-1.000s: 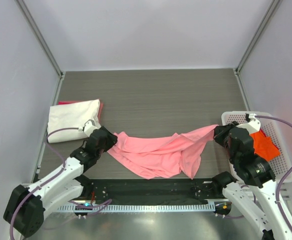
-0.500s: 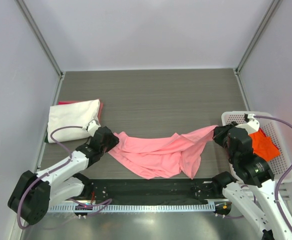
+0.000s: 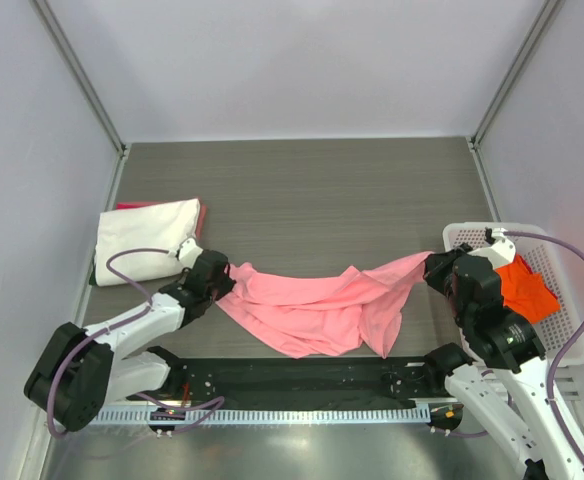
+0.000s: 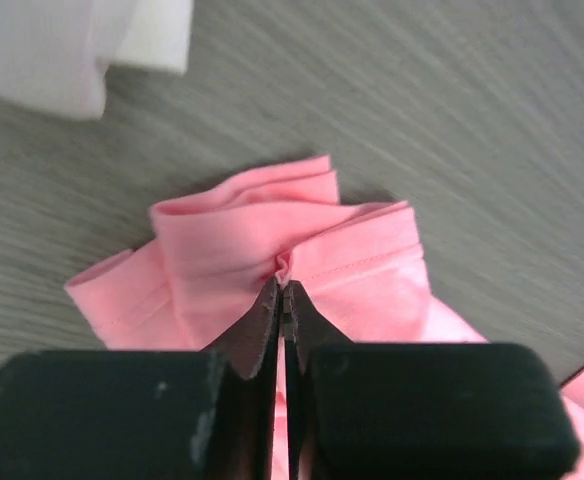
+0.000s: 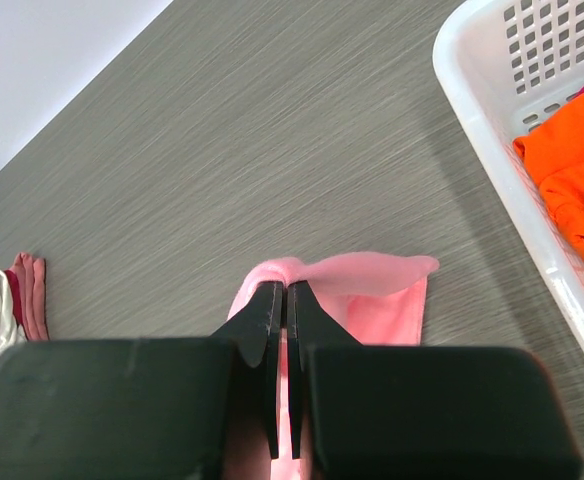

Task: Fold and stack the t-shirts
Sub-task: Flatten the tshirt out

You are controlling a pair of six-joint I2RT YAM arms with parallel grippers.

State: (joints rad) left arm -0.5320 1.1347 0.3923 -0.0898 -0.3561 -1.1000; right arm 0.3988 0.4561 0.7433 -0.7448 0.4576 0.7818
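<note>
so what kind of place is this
Probably a robot test cell, not a home. Plain white panels box in a grey wood-grain table. The left arm and right arm are bolted at its near edge, and a pink t-shirt and a white mesh basket sit on it.

Plain white walls on metal posts boxed in the grey table, marking a robotics lab's test cell.

A light pink t-shirt lay unfolded and rumpled across the near table, stretched sideways, both ends drawn to points. At left, a cream-white t-shirt sat folded atop a red t-shirt, only its edge showing. A bright orange t-shirt lay crumpled in the white basket
</note>
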